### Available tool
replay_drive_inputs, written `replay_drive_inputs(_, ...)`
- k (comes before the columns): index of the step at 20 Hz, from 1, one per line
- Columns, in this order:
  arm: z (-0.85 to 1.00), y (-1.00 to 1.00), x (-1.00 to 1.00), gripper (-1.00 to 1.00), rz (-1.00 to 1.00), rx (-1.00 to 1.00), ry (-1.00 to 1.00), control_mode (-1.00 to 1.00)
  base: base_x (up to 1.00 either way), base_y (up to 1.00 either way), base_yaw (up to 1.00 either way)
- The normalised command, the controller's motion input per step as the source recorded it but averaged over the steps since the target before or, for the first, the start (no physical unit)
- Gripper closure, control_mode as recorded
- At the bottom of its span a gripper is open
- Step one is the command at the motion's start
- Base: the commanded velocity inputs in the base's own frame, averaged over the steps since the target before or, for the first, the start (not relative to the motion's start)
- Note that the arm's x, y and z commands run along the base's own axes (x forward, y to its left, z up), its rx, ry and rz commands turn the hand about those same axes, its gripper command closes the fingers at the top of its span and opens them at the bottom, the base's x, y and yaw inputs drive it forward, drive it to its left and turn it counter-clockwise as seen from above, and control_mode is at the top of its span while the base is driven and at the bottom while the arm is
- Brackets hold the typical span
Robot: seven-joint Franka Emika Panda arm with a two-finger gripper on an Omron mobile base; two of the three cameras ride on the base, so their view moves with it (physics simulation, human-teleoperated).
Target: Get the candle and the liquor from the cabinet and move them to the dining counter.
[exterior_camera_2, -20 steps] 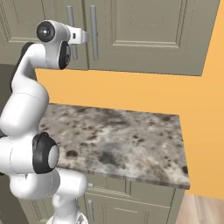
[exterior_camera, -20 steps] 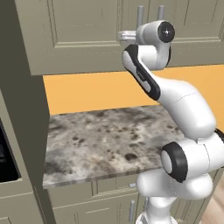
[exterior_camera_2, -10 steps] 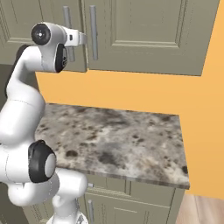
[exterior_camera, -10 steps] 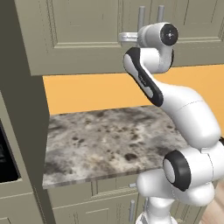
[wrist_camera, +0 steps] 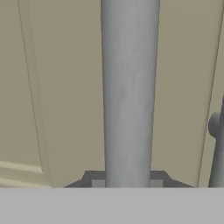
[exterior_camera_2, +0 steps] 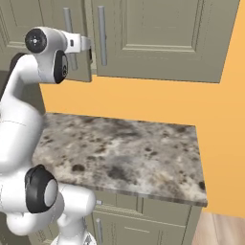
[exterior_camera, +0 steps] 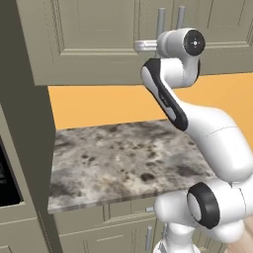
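The cabinet (exterior_camera_2: 158,38) is a grey-beige wall unit above the worktop, its doors (exterior_camera: 99,39) hiding whatever is inside. My gripper (wrist_camera: 127,180) is shut on the left door's vertical grey bar handle (wrist_camera: 129,87), which runs up between the two dark fingertips. From the right, the gripper (exterior_camera_2: 89,48) sits at that door's inner edge, and the door stands slightly ajar. From the left, the gripper (exterior_camera: 140,46) is closed on the lower part of the handle (exterior_camera: 160,20). The candle and the liquor are hidden. The dining counter is out of view.
The right door's handle (exterior_camera_2: 101,33) hangs just beside the held one and shows at the hand view's right edge (wrist_camera: 215,131). A wall-backed marble worktop (exterior_camera_2: 119,153) lies below, over lower drawers (exterior_camera: 123,222). A tall cabinet side (exterior_camera: 24,123) stands at left.
The hand has drawn back a little with the handle, and the left door has swung slightly out from the right one. The grip has stayed the same.
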Motion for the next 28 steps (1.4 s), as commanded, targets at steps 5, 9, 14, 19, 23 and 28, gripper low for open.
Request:
replay_drive_inputs(5, 0.22, 0.36, -0.56, 1.0, -0.08, 0.01, 0.0, -1.0, 0.0, 0.0, 0.0)
replay_drive_inputs(9, 0.23, 0.42, -0.55, 1.0, -0.12, 0.01, 0.0, -1.0, 0.0, 0.0, 0.0)
replay_drive_inputs(14, 0.22, 0.43, -0.55, 1.0, -0.12, 0.0, 0.0, -1.0, 0.0, 0.0, 0.0)
replay_drive_inputs(19, 0.22, 0.44, -0.52, 1.0, -0.11, 0.04, 0.0, -1.0, 0.0, 0.0, 0.0)
replay_drive_inputs(23, 0.16, 0.46, -0.54, 1.0, -0.11, 0.05, 0.0, -1.0, 0.0, 0.0, 0.0)
replay_drive_inputs(28, 0.1, 0.48, -0.52, 1.0, -0.12, 0.07, 0.0, -1.0, 0.0, 0.0, 0.0)
